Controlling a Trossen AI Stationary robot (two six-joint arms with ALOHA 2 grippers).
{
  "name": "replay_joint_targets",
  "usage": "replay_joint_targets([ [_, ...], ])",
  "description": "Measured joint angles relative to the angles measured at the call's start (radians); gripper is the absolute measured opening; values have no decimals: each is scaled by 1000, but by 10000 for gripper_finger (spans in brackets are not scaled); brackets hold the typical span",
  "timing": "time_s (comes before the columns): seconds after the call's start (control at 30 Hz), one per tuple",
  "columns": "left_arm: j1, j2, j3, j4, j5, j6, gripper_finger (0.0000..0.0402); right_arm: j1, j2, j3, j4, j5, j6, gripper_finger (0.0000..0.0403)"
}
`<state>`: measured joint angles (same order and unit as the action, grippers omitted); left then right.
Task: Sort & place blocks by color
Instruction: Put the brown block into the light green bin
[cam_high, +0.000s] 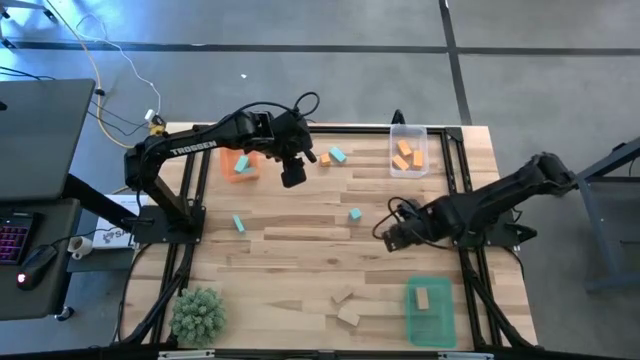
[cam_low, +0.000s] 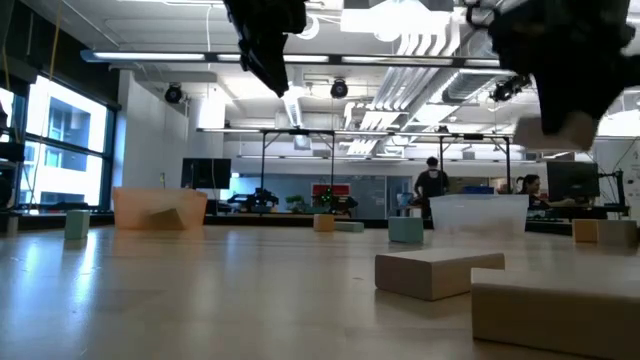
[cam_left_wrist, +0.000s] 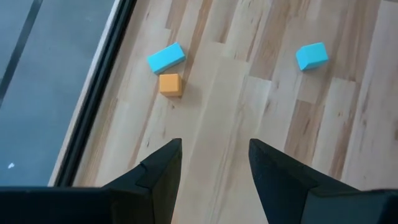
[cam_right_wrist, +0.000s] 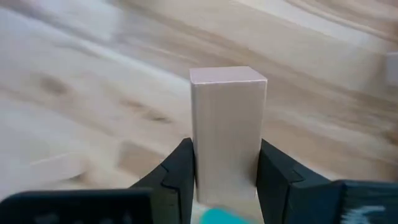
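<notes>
Item, far left: a spiky green plant (cam_high: 197, 312) at the table's (cam_high: 300, 250) near corner.

Item: an orange tray (cam_high: 238, 163) at the far edge, partly under my left arm, holding teal blocks.

Item: one teal block (cam_high: 239, 223) lying alone on the bare wood, near the left frame.

Item: my left gripper (cam_left_wrist: 213, 163), hanging above the table near the far edge, its fingers spread with nothing between them. Ahead of it lie a small orange block (cam_left_wrist: 170, 84) and a teal block (cam_left_wrist: 166, 57), just beside each other; another teal block (cam_left_wrist: 311, 55) sits well apart from those two.

Item: two tan blocks (cam_high: 346, 307) near the front edge, close together.

Item: my right gripper (cam_right_wrist: 226, 169), right of centre, above the table, pinching a tan block (cam_right_wrist: 228, 124) upright between both fingers.

Item: a clear tray (cam_high: 408, 150) at the far edge, with orange blocks inside.

Item: a green tray (cam_high: 430, 313) at the near right corner, one tan block (cam_high: 422, 297) lying in it.
</notes>
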<state>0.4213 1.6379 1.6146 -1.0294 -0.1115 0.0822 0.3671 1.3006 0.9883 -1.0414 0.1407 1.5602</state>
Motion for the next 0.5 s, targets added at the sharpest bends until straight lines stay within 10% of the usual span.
replay_joint_targets([
  [0.5,0,0,0,1,22,26,172,326,15,83,144,8,404,102],
])
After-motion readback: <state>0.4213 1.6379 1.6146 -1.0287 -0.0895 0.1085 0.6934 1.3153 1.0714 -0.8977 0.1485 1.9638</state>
